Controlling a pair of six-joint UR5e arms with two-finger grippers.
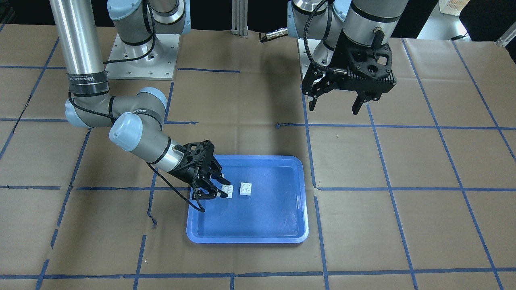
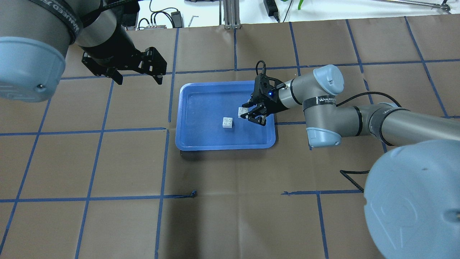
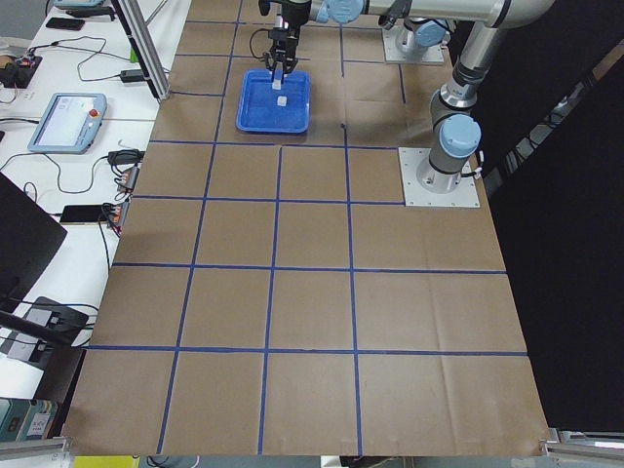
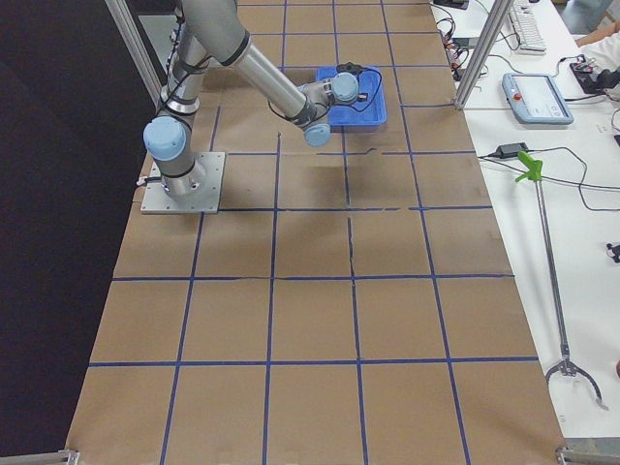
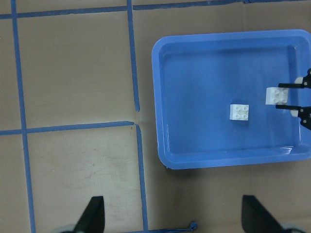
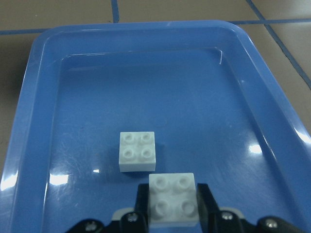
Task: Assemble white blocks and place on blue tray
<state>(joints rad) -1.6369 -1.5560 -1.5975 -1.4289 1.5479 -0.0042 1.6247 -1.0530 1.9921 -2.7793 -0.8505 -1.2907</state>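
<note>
**Gripping of one white block (image 6: 173,200) inside the blue tray (image 2: 187,144)**

The block is clamped by the right pincer (image 1: 225,188), low in the right wrist frame. The second block (image 6: 137,151) is seen just beside it, studs up, on the tray floor. The left pincer (image 1: 334,108) is held spread and empty above the table (image 2: 230,216), upper right in the front-facing frame.

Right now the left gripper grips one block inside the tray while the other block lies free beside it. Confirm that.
Wrong arm. The right gripper grips that block, as the right wrist view shows. The left gripper hangs open, off to the side of the tray. The other block does lie free beside the gripped one.
</note>
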